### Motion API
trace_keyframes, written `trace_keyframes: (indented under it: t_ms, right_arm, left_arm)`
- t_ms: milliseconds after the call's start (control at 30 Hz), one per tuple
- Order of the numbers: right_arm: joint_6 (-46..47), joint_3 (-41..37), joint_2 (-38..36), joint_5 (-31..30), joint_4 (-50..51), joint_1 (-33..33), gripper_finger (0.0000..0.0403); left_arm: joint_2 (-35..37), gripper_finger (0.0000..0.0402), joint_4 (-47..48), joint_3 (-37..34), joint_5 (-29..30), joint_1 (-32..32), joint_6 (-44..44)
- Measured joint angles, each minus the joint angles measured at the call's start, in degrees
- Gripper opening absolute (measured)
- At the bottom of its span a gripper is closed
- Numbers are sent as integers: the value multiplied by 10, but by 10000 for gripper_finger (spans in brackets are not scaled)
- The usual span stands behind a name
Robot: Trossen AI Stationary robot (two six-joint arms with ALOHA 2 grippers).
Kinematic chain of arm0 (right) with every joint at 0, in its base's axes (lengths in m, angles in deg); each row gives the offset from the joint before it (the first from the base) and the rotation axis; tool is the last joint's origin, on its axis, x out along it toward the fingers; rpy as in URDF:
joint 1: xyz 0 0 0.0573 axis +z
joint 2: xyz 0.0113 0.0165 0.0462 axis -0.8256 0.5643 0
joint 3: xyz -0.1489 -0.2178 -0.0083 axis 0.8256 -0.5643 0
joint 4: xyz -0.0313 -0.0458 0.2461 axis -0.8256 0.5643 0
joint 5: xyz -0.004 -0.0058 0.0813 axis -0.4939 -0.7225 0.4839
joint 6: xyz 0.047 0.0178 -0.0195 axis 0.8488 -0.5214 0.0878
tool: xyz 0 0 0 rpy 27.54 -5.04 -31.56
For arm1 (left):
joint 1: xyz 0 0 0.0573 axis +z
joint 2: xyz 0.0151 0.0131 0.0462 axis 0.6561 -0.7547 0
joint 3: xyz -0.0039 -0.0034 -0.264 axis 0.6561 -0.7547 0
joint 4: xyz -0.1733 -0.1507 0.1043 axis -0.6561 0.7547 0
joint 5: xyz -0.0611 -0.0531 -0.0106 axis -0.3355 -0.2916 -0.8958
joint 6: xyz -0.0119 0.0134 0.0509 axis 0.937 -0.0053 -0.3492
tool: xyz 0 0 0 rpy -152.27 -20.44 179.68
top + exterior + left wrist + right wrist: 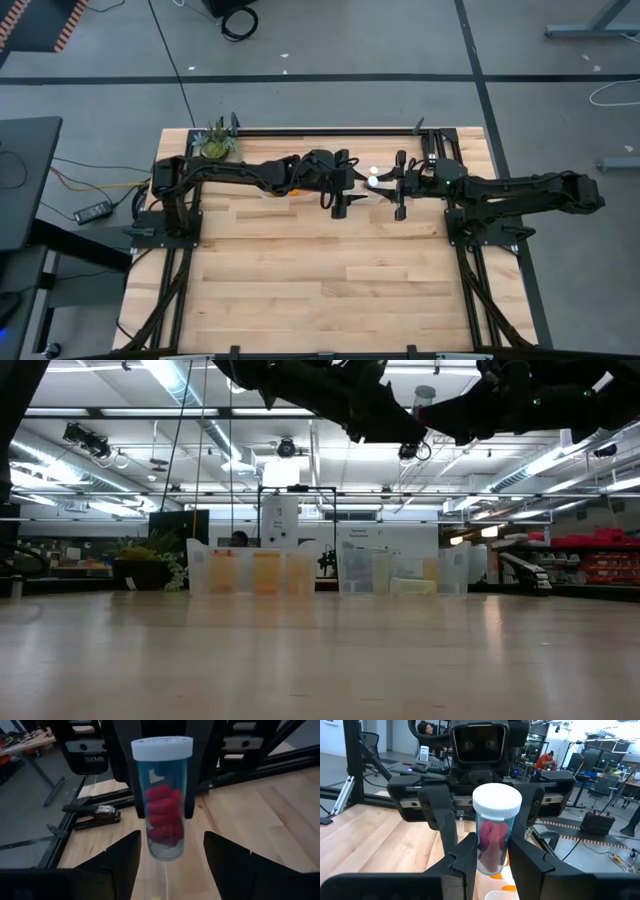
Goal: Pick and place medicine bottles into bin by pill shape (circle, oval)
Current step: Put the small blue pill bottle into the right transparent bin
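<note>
Both arms meet above the far middle of the wooden worktop (300, 270), their hands facing each other with one medicine bottle (373, 176) between them; from above only its white cap shows, a bright dot in the gap.

The right hand (491, 851) is clamped on the bottle: in its own wrist view the two dark fingers (461, 857) press against the lower sides of the clear body (492, 845), which stands upright with its white cap on top and pinkish-red pills inside. The bottle is lifted clear of the worktop.

The left hand (171, 851) faces it from the other side with its fingers spread wider than the bottle (162, 800). In the left wrist view the bottle hangs just beyond and between the left fingertips, with a visible gap on each side, so the left hand does not grip it; the right hand's dark fingers run down both flanks of the bottle behind it.

In the low view both arms cross the top of the picture, high above the worktop (320, 660). At the far edge stand translucent bins (255, 573), some with orange contents, and a potted plant (145, 565) to the left.
</note>
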Motion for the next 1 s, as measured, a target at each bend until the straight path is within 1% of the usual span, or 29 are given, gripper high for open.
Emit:
trace_keyframes:
  t_ms: [167, 300, 567, 867, 1000]
  right_arm:
    - [0, 0, 0, 1, 1, 0, 111]
    - [0, 0, 0, 13, 3, 0, 111]
    - [-2, 0, 0, 13, 4, 0, 111]
    - [-8, 0, 0, 11, 6, 0, 111]
    - [-11, 1, 0, 7, 9, 0, 111]
  left_arm:
    - [0, 209, 0, 0, 1, 0, -8]
    - [0, 192, -8, 0, 1, 0, -8]
    - [-1, 161, -19, 0, 1, 1, -2]
    - [-1, 114, -20, 0, 2, 1, 1]
    - [-1, 108, -20, 0, 2, 5, 5]
